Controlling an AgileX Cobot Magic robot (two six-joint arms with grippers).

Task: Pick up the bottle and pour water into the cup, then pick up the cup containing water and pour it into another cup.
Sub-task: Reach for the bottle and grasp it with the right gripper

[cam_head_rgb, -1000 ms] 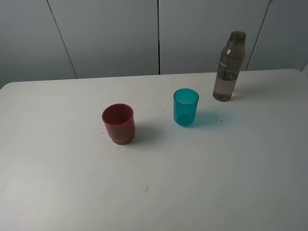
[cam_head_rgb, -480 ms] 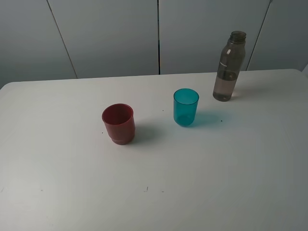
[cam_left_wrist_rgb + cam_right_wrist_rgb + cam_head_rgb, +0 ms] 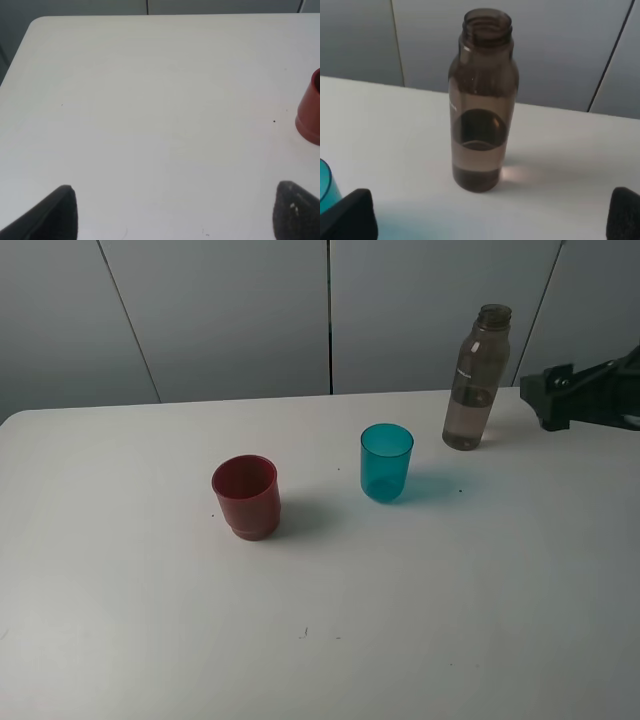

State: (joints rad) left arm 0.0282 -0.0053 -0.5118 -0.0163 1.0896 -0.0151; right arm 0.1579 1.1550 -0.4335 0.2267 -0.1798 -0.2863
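Exterior high: bottle (image 3: 478, 380) upright, uncapped, far right on table (image 3: 150, 640); teal cup (image 3: 386, 462) near it, red cup (image 3: 246, 496) further left; right gripper (image 3: 489, 217) facing bottle, spread wide, empty; left gripper (image 3: 177, 212) spread, empty.

A white table (image 3: 480, 600) carries three things, all upright and well apart. The red cup (image 3: 246, 496) stands left of the middle, the teal cup (image 3: 386, 462) near the middle. The bottle (image 3: 476, 380), partly filled, stands farther right near the far edge. Small dark specks (image 3: 305, 633) mark the top.
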